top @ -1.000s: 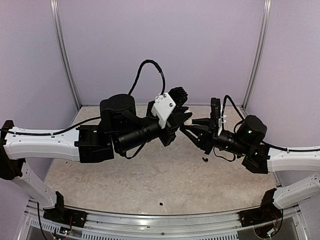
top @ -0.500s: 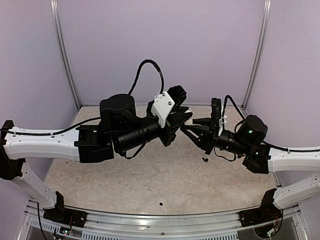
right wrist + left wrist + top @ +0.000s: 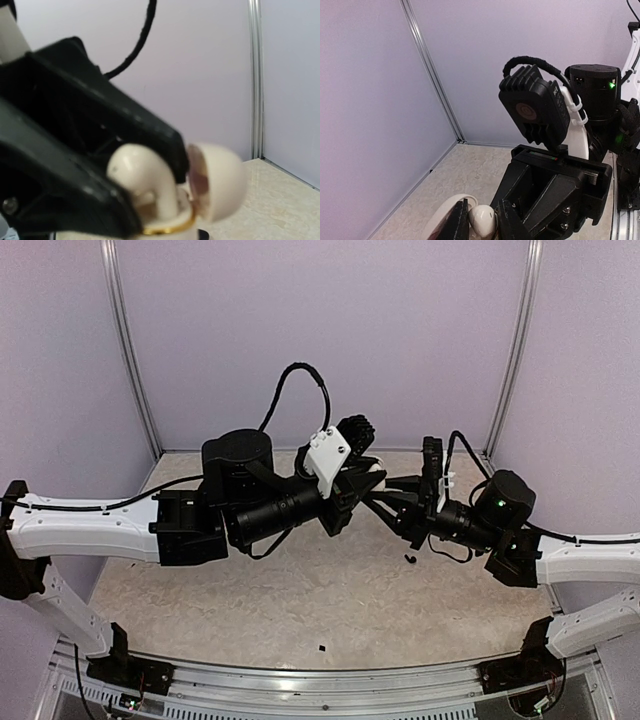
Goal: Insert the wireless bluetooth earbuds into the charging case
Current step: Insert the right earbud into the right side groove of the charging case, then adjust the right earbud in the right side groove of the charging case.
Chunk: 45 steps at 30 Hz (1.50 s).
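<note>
The left fingers (image 3: 461, 225) pinch a white earbud (image 3: 142, 175) seated in the open charging case (image 3: 220, 182) the right fingers (image 3: 390, 498) grip; release seemingly remains.

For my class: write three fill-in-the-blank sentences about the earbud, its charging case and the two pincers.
The left pincer grips an earbud whose colour is ___.
The charging case has its lid ___.
The right pincer holds that case in the air, ___ the table.
Missing words: white; open; above.
</note>
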### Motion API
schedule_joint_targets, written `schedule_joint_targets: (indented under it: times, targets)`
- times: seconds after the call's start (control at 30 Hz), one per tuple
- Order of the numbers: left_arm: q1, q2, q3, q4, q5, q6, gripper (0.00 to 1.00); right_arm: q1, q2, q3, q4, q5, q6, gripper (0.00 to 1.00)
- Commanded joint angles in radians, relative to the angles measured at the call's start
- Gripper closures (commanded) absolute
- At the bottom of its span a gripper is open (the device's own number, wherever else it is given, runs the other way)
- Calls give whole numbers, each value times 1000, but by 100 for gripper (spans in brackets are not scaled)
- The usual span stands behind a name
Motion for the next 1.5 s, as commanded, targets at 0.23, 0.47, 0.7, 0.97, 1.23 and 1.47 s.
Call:
schedule_joint_targets:
  times: [0.23,0.47,0.7,0.97,1.23,1.47]
  targets:
    - [1,10,41,-58,8,2,62,11,-33,11,64,-27,-6,100]
    - [-14,4,71,-53,-11,40,51,12,-32,1,69,-26,2,100]
    - [-46,-7,107,-41,2,90,41,13,-20,-6,69,-11,8,100]
    - [-51,-72,74,-14,36,20,35,12,-23,-7,54,-2,-7,100]
    - [10,-147,13,-52,74,-134,35,12,-36,-5,16,-44,-52,100]
    - [75,-174,-3,-94,210,-228,35,13,-32,8,-5,-63,-59,100]
